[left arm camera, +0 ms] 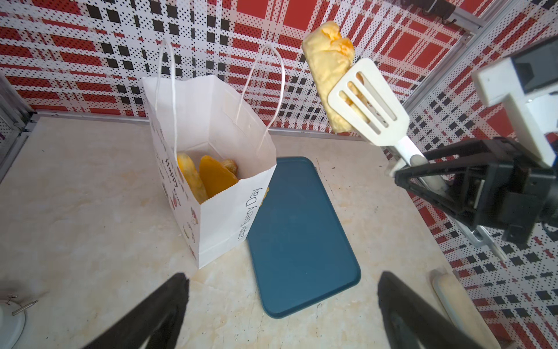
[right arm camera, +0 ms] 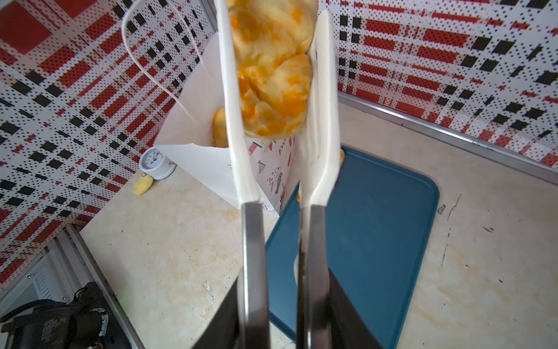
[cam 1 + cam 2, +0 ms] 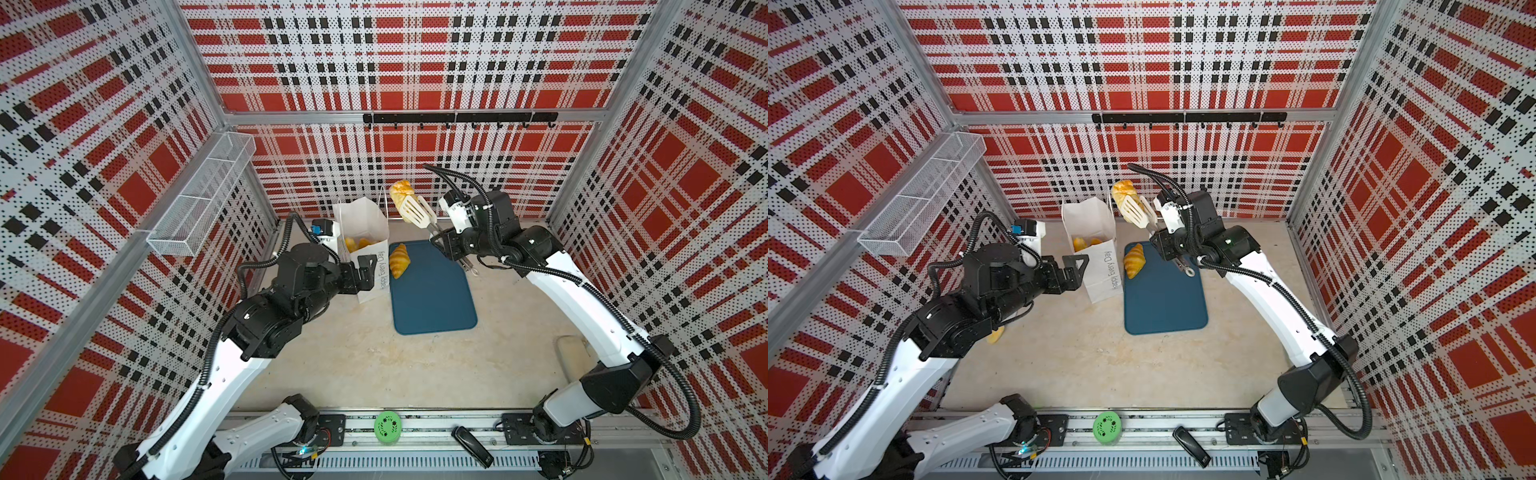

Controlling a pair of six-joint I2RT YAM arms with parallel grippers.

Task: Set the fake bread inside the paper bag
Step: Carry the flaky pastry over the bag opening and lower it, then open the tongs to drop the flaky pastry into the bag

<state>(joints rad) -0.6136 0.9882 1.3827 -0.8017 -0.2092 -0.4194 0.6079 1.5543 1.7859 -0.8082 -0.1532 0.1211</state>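
Plaid-walled cell (image 3: 395,62): right gripper (image 3: 445,246) clamps tongs (image 3: 417,214) pinching pastry (image 3: 401,191) high to clear paper bag (image 3: 365,216) rim; left gripper (image 3: 365,272), jaws wide, hovers beside bag.

Robot test cell of laboratory type, dressed as a kitchen corner.

- **Walls:** perforated panels (image 3: 415,62) printed in red, black and white plaid were set in an aluminium frame (image 3: 291,118).
- **Machinery:** a left arm (image 3: 232,374) and a right arm (image 3: 573,299) stood on a mounting rail (image 3: 424,424) along the near edge. A slotted cable duct (image 3: 374,461) ran beside the rail.
- **Furnishings, domestic stand-ins:**
  - a wire-mesh basket (image 3: 199,195) hung on the side wall;
  - a black hook rail (image 3: 457,117) was fixed to the back wall;
  - a teal tray (image 3: 432,299) and a paper bag (image 3: 361,218) sat on a marble-look tabletop (image 3: 374,374).
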